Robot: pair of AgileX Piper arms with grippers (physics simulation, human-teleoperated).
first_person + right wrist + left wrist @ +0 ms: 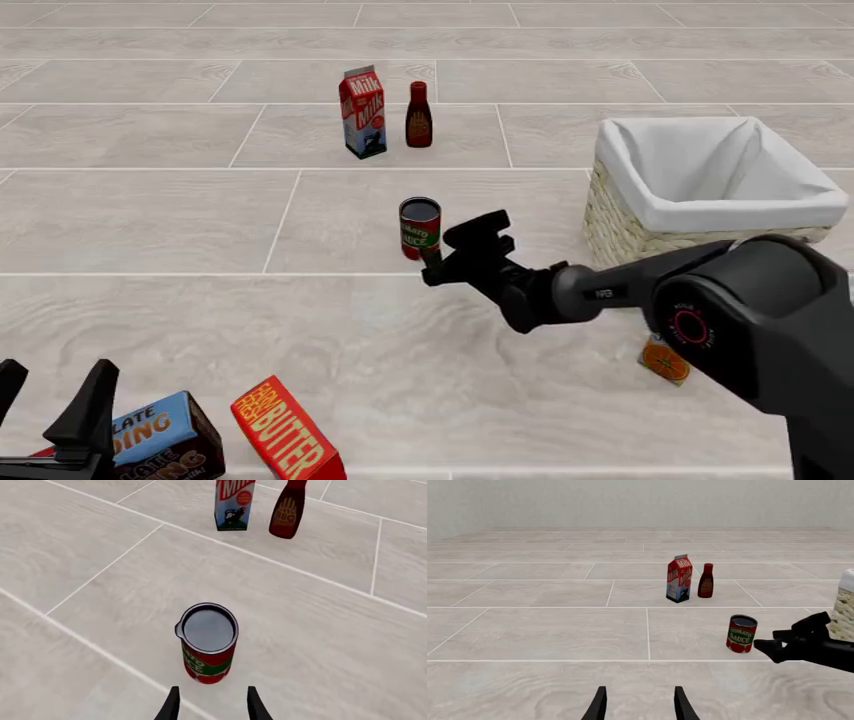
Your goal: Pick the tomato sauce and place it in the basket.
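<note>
At the far left of the front view, the left gripper is seen low and well apart from the work, its jaws spread and nothing held between them; a chocolate box and a butter box lie just to its right. Further along, a milk carton and a dark BBQ bottle stand side by side, well beyond the right gripper and a little to its left. The tomato sauce stands upright directly ahead of that gripper's fingertips, just beside them but not yet enclosed; the jaws are parted and empty, as is confirmed in the right wrist view, where the can sits just past the two fingers. The can is judged rigid and moderately heavy, with a smooth label likely to slip under a light pinch, so a hold across the middle of its round side is advised. The basket stands to the gripper's right, near it.
</note>
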